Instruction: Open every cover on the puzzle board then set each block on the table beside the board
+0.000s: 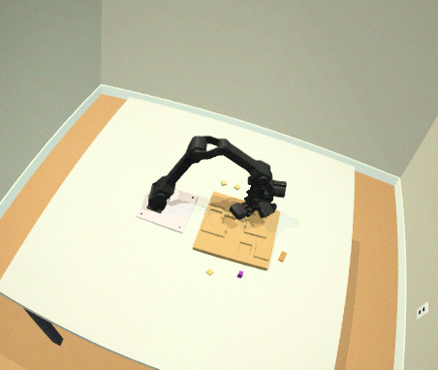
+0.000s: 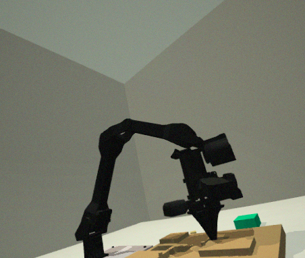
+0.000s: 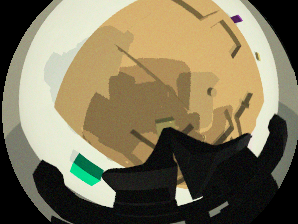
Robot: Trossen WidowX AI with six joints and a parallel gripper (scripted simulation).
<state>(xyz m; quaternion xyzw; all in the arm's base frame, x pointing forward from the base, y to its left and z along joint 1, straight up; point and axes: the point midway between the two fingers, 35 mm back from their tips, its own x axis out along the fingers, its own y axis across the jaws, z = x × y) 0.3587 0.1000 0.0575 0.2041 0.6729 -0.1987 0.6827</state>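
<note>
The wooden puzzle board (image 1: 215, 245) (image 2: 275, 241) (image 3: 160, 30) has raised panels and slots of its own colour; which covers stand open I cannot tell. My gripper (image 2: 213, 238) (image 3: 166, 131) is shut and empty, its tips low at the board beside a raised panel (image 2: 229, 247). A small yellowish patch (image 3: 165, 122) shows just ahead of the tips in the wrist view. Off the board lie a green block (image 2: 247, 221) (image 3: 87, 170), a purple block (image 1: 240, 274) (image 3: 236, 19), an orange block (image 1: 283, 256) and yellow pieces (image 1: 223, 183) (image 1: 236, 187) (image 1: 209, 272). The arm hides part of the board in the top view.
The pale base plate (image 1: 167, 222) under the arm's foot lies left of the board. The arm arches over from it. The white table (image 1: 94, 271) surrounds both, and the green block lies close past the board's edge.
</note>
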